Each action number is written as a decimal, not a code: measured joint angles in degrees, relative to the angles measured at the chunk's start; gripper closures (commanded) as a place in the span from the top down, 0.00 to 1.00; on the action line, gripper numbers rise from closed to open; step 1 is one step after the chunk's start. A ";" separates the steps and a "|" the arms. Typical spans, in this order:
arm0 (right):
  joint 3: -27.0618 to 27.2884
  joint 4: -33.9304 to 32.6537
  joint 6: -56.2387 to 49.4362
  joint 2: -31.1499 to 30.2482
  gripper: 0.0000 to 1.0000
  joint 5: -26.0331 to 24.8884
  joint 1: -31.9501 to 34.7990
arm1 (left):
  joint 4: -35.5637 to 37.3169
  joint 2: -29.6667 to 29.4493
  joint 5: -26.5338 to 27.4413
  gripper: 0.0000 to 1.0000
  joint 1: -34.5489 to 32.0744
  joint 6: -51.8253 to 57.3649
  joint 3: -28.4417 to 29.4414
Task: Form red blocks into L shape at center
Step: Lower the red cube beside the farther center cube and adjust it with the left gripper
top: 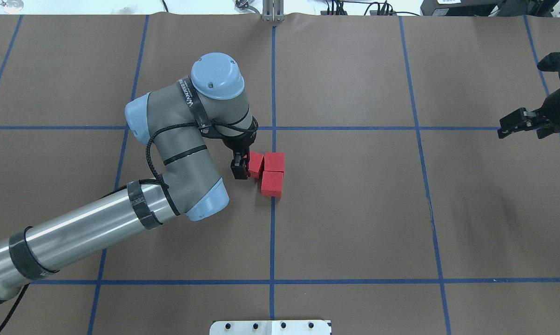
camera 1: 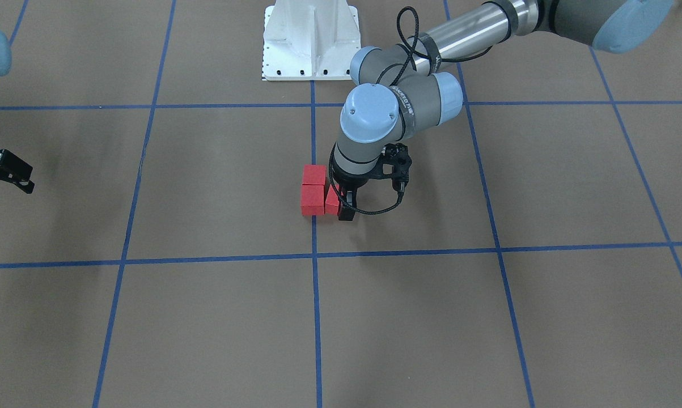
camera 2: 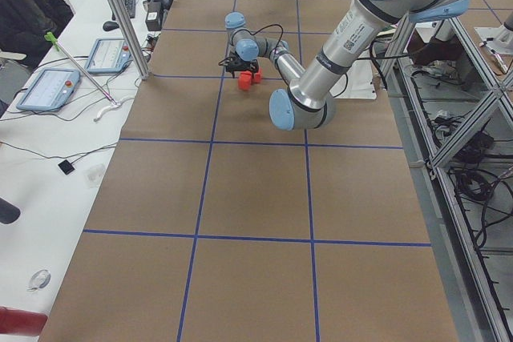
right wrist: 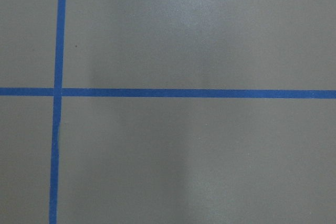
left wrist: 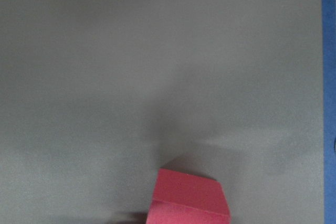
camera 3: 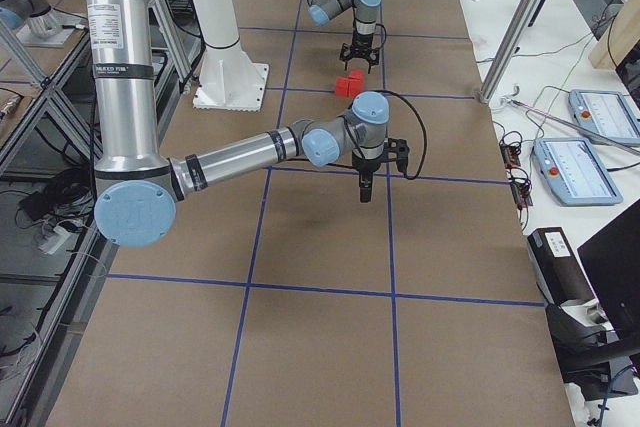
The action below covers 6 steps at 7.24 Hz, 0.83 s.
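Only the white base [camera 1: 311, 39] and the blue tape line [top: 273, 232] are nearby. The left wrist hides part of one cube in the front view. Red blocks [top: 272, 184] are at the center [top: 298, 204]: two touch on the line, and the tilted third block [top: 255, 165] is beside the far one. Left gripper [top: 240, 171] points down at it; it's not clamped. Right gripper [top: 505, 128] hangs well apart, fingers open, empty.

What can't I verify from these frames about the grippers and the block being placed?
- Left gripper: its own body hides one finger in the overhead and front-facing views, but it is not gripping the nearest red block.
- Left wrist view: that block is cut off by the bottom edge, and no fingers show.
- Right gripper: cut off by frame edges, but it is open.
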 measured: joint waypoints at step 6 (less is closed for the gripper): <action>-0.06 0.00 0.00 0.00 1.00 0.00 0.00 | 1.06 1.54 -0.58 1.00 -0.09 1.31 -0.45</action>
